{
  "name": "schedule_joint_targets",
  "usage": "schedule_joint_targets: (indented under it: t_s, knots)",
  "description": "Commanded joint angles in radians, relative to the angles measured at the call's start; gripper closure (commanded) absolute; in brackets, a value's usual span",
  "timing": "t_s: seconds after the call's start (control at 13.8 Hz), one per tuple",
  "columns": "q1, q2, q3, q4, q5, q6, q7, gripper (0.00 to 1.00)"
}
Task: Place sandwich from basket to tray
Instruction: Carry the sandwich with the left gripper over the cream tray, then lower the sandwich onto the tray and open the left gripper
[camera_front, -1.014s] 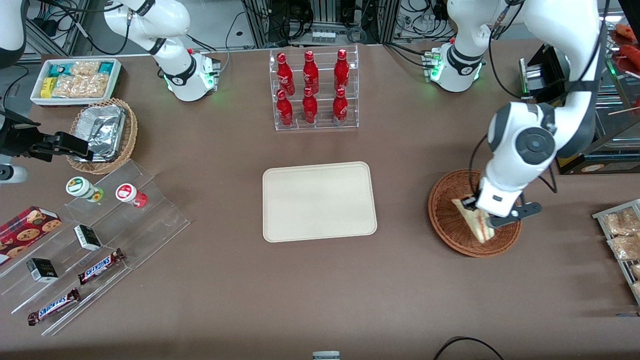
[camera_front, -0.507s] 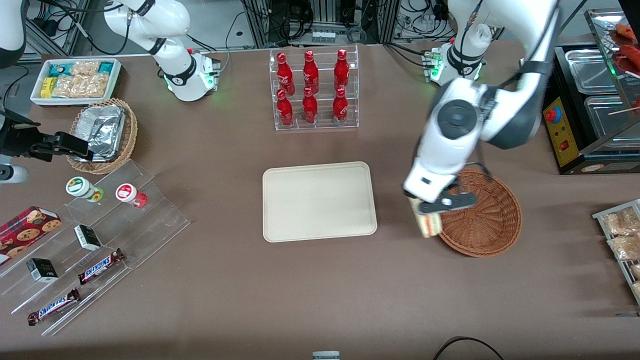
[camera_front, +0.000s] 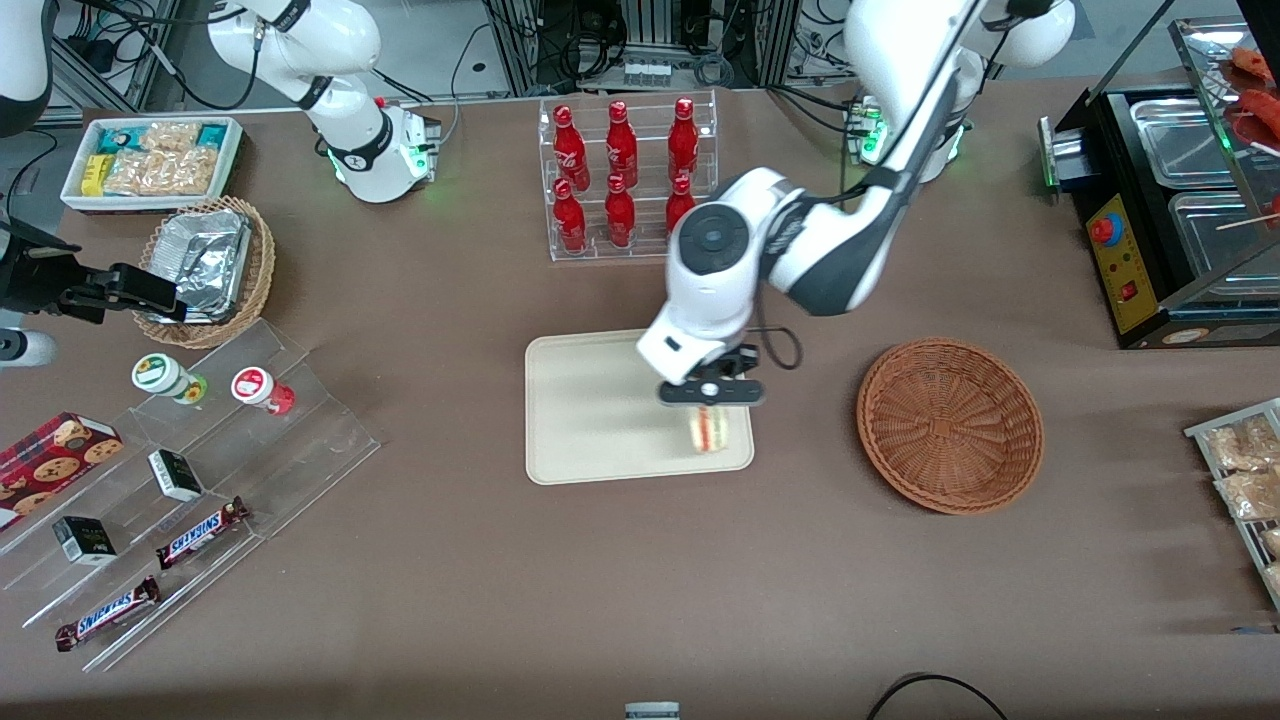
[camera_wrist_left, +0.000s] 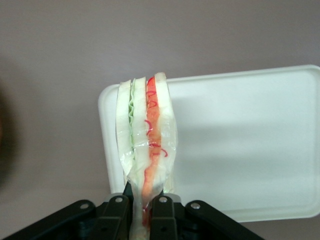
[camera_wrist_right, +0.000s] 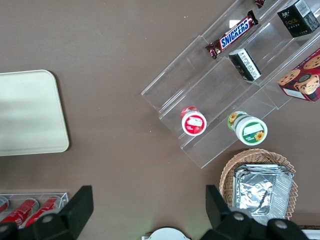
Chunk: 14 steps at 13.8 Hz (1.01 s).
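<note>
Black pincer (camera_front: 711, 392) (camera_wrist_left: 146, 210) pinching the sandwich (camera_front: 709, 430) (camera_wrist_left: 146, 145) by its narrow end, fingers (camera_wrist_left: 119, 212) pressed on both sides. Sandwich hangs off the surface, wrapped in clear film, green and red filling layers visible, over the cream tray's (camera_front: 590, 420) (camera_wrist_left: 240, 140) corner nearest the wicker basket (camera_front: 950, 424). Basket sits on the brown desk (camera_front: 600, 580) beside the tray, toward the working arm's end, nothing in it. Acrylic rack of red cola bottles (camera_front: 625, 180) farther from the front camera than the tray.
</note>
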Motion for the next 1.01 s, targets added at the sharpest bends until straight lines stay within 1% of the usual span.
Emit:
schedule_joint_targets:
  t_s: [0.0,0.22,0.43,0.94]
  knots:
    - [-0.048,0.098,0.012,0.097,-0.026,-0.014,0.007,1.0]
    - [-0.057,0.153,-0.012,0.099,-0.042,0.058,-0.001,1.0]
    - [-0.057,0.199,-0.025,0.105,-0.066,0.083,-0.001,1.0]
    - [-0.085,0.233,-0.031,0.102,-0.074,0.118,-0.027,1.0]
